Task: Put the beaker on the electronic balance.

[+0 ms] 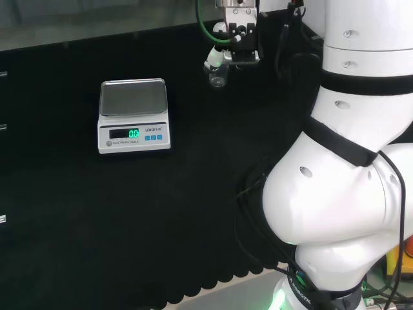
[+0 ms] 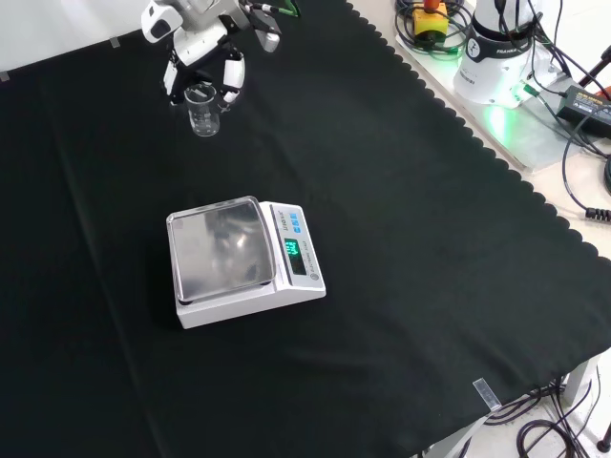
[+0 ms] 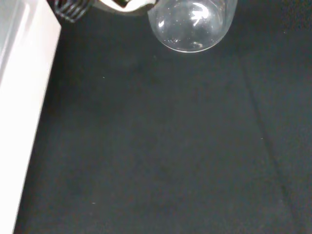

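The table (image 2: pixel 401 248), draped in black cloth, carried the electronic balance (image 2: pixel 243 262) near its middle, with the weighing pan (image 2: pixel 220 246) bare and the display lit. The hand (image 2: pixel 196 48) stood well apart from the balance at the far edge of the front view, its fingers (image 2: pixel 232 76) curled round a small clear glass beaker (image 2: pixel 202 107). The main risk was judged to be slippage or tilting during transfer, since smooth glass offers little purchase; a late release could also clip the pan's rim. The front view showed fingers flanking the beaker; the wrist view showed its rounded base (image 3: pixel 191 27) against cloth, but whether it rested on the cloth or hung clear could not be told.
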{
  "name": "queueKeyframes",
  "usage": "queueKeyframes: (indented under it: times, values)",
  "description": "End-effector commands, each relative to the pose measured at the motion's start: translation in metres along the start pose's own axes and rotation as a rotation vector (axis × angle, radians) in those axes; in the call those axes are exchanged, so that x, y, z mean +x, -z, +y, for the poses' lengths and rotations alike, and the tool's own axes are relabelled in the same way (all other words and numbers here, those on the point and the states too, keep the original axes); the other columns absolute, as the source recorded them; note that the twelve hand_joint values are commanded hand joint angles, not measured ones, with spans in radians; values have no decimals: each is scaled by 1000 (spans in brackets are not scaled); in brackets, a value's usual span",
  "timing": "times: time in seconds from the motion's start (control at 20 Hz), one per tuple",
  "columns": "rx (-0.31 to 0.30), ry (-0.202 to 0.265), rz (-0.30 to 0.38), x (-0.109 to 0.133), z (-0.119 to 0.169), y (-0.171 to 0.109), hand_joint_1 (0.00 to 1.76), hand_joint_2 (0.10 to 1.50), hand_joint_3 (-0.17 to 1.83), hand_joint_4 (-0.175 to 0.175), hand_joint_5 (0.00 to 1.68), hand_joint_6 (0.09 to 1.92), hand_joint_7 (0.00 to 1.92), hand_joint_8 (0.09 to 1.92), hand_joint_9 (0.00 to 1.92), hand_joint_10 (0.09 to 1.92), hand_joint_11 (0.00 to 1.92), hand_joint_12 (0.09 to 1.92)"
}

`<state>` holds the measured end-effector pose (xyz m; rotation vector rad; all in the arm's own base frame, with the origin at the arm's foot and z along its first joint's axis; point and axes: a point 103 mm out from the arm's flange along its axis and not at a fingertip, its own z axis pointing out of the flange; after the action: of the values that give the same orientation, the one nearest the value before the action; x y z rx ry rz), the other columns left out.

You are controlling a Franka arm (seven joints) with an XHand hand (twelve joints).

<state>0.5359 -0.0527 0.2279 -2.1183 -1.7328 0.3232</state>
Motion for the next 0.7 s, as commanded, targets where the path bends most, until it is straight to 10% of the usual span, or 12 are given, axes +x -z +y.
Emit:
queueKeyframes:
  times: [0.05,0.7]
  values:
    - [-15,15,19,9,-2,5,967,804,693,-175,553,685,889,925,1111,693,1094,1033]
    - [-43,52,10,8,-20,41,955,793,700,-175,548,687,886,925,1092,712,1050,1067]
